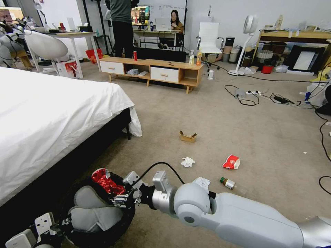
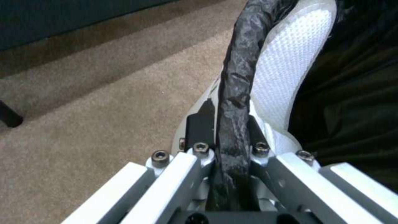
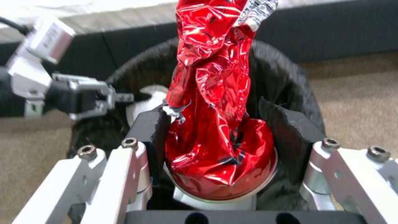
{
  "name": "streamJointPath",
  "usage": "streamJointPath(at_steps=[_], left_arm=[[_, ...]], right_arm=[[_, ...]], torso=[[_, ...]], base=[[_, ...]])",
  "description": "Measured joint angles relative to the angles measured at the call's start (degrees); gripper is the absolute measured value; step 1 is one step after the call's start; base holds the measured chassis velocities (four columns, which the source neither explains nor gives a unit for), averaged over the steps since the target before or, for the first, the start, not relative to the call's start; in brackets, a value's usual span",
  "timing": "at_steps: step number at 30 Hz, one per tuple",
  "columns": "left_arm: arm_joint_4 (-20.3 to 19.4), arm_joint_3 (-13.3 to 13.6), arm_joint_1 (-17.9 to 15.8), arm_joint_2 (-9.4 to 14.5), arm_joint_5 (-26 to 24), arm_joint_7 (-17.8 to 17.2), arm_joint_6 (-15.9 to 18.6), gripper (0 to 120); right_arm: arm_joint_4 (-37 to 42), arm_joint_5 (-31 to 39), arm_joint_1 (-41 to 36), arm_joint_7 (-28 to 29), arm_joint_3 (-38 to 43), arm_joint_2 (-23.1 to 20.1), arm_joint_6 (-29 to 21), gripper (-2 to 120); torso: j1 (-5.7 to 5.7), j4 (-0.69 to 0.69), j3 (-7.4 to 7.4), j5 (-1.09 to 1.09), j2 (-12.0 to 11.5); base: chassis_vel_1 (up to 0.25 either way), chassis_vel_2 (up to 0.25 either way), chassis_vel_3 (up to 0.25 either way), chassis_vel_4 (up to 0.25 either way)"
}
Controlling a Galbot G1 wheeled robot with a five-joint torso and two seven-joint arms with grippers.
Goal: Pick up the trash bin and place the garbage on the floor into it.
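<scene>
The trash bin (image 1: 74, 237) with its black bag hangs low at my front left, beside the bed. My left gripper (image 1: 62, 224) is shut on its rolled rim (image 2: 240, 62). Pale grey-white cloth pieces (image 1: 91, 217) lie inside. My right gripper (image 1: 115, 196) reaches across over the bin's mouth (image 3: 290, 81), shut on a crushed red can (image 3: 215, 77). On the floor (image 1: 241, 131) lie a tan cardboard tray (image 1: 188, 136), a white tissue (image 1: 188, 162), a red-white crushed cup (image 1: 231, 162), a small bottle (image 1: 227, 183) and another tissue (image 1: 202, 182) behind my right elbow.
A bed (image 1: 51, 113) with a white sheet fills the left side, its dark frame close to the bin. A low wooden bench (image 1: 151, 70) stands at the back. Cables (image 1: 276, 98) run across the carpet at the right. Open carpet lies around the litter.
</scene>
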Motion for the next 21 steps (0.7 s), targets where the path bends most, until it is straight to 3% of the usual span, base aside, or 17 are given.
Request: streamJointPath(at_steps=[21], left_arm=[[-0.3,0.0,0.4,-0.3,0.2,0.2,0.0,3]], right_arm=[[-5.5,-3.1,-1.2,0.1,-2.3,5.1,1.0,51]], torso=[[0.0,0.01,0.0,-0.01,0.0]], base=[[0.0,0.0,0.0,0.0]])
